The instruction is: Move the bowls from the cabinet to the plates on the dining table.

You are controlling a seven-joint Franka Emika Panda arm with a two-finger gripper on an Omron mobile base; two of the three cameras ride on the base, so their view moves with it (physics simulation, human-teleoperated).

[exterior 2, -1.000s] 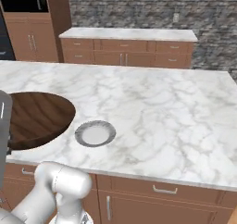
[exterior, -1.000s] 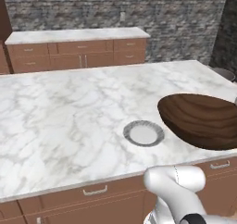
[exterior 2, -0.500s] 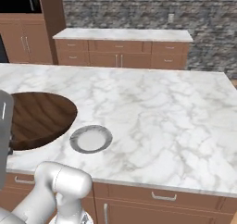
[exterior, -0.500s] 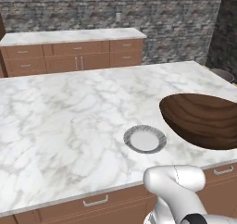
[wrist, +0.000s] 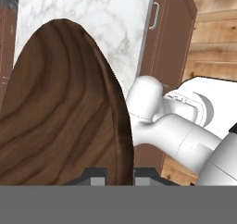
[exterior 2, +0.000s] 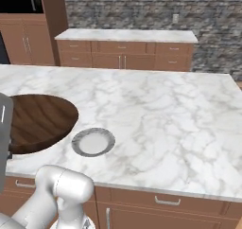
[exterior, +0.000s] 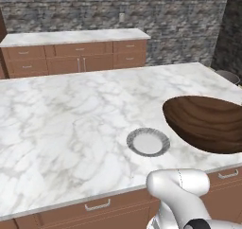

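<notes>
A dark brown wood-like bowl (wrist: 60,107) is tipped on edge, its rim clamped between my gripper's (wrist: 120,174) fingertips, so the gripper is shut on it. From the base views this bowl (exterior: 208,124) (exterior 2: 38,121) hangs over the marble top of the dining table (exterior: 71,128) (exterior 2: 165,119). It sits just beside a flat pale grey-white plate (exterior: 148,142) (exterior 2: 93,142), to the plate's right in the left base view. The plate lies bare on the marble, close to the front edge. The cabinet is out of view.
A narrower marble counter (exterior: 75,36) (exterior 2: 125,34) over low wooden cabinets runs along the stone back wall. A tall wooden unit (exterior 2: 47,24) stands at the far left. Brown drawers (exterior: 97,206) line the table's front. Broad bare marble spreads beyond the plate.
The whole picture has shifted a little, so the base has moved; the table and plate sit slightly lower in view. The bowl stays held in the same place relative to the cameras.
</notes>
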